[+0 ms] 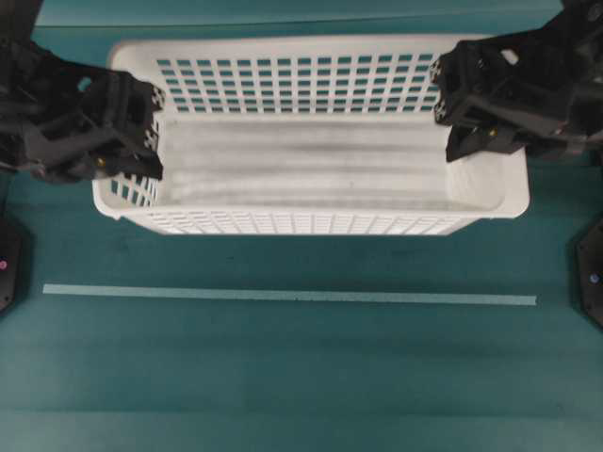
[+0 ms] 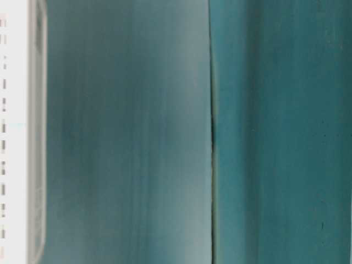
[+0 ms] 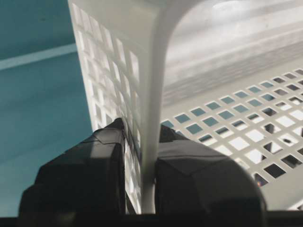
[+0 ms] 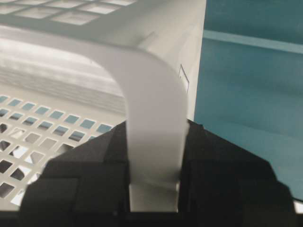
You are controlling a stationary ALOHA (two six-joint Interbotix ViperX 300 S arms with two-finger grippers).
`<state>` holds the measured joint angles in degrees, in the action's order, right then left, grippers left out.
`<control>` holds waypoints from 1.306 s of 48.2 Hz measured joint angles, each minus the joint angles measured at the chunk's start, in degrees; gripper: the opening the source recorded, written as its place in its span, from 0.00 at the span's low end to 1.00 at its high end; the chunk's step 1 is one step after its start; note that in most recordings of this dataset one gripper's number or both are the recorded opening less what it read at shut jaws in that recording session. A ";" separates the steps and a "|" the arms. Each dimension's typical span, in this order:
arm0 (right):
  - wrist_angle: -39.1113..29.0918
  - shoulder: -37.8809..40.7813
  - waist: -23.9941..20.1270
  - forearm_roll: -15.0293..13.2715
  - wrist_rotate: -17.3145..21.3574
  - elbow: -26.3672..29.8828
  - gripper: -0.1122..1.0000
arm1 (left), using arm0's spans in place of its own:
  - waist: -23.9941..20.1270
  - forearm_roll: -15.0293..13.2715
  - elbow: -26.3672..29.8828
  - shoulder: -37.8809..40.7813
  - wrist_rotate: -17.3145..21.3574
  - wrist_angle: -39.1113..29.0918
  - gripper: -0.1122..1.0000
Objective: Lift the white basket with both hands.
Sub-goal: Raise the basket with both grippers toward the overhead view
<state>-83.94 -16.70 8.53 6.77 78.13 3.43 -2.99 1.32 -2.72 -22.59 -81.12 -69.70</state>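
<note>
A pale tape line crosses the near part of the green table. Beyond it sits the white basket, gripped at both ends: the left gripper clamped on its left rim, the right gripper clamped on its right rim

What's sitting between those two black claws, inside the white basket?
Nothing: overhead, the white basket shows only its bare ribbed floor between the left gripper and right gripper, each clamped on an end rim.
</note>
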 measured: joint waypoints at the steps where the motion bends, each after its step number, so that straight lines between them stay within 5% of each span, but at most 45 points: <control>1: -0.18 0.00 0.00 0.00 0.00 0.35 0.26 | 0.00 -0.09 0.26 0.00 0.00 0.00 0.16; 20: -4.66 0.09 -0.62 0.00 0.00 6.24 0.26 | 0.18 -0.09 4.83 0.18 1.32 -0.26 0.16; 63: -4.75 0.00 -0.97 -0.53 0.00 6.59 0.26 | 0.26 -0.09 5.98 0.09 2.11 -0.44 0.15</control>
<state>-88.68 -16.70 7.56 6.24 78.13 10.02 -2.72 1.23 3.25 -22.50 -79.01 -70.14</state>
